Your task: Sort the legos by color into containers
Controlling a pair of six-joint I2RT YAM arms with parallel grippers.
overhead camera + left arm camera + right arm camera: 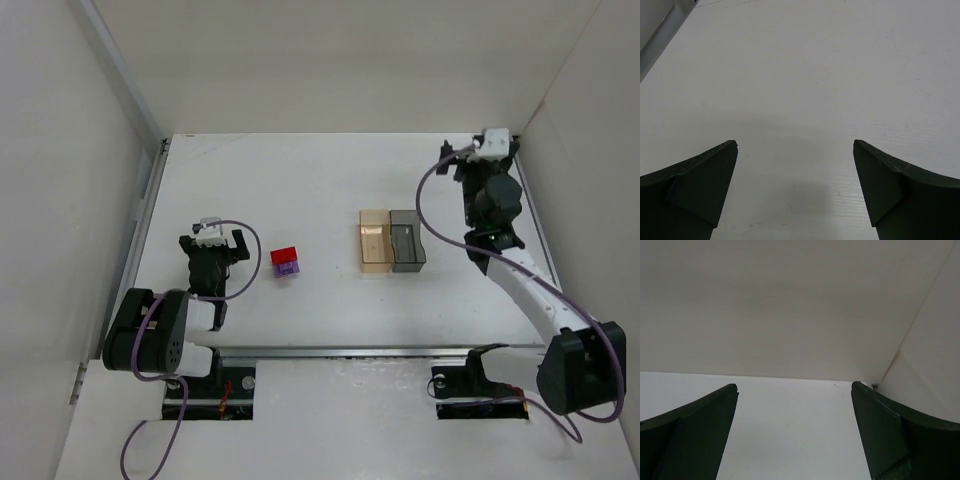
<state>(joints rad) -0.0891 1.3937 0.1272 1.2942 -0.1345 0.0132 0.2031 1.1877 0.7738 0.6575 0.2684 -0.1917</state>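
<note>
top external view: a white desk (300,180) sits boxed in by pale walls (330,60) at the back and on both sides, with a metal rail (340,351) along its near edge. a red lego (284,256) and a purple lego (290,268) lie touching, left of centre. to their right, well apart from them, the amber container (374,240) and the dark grey container (407,240) stand side by side, walls touching. the left tool (795,145) hangs near the legos on their left, fingers spread apart over bare desk, holding nothing. the right tool (795,386) is at the far right corner, fingers likewise wide apart and holding nothing, facing the back wall where it meets the side wall.
</note>
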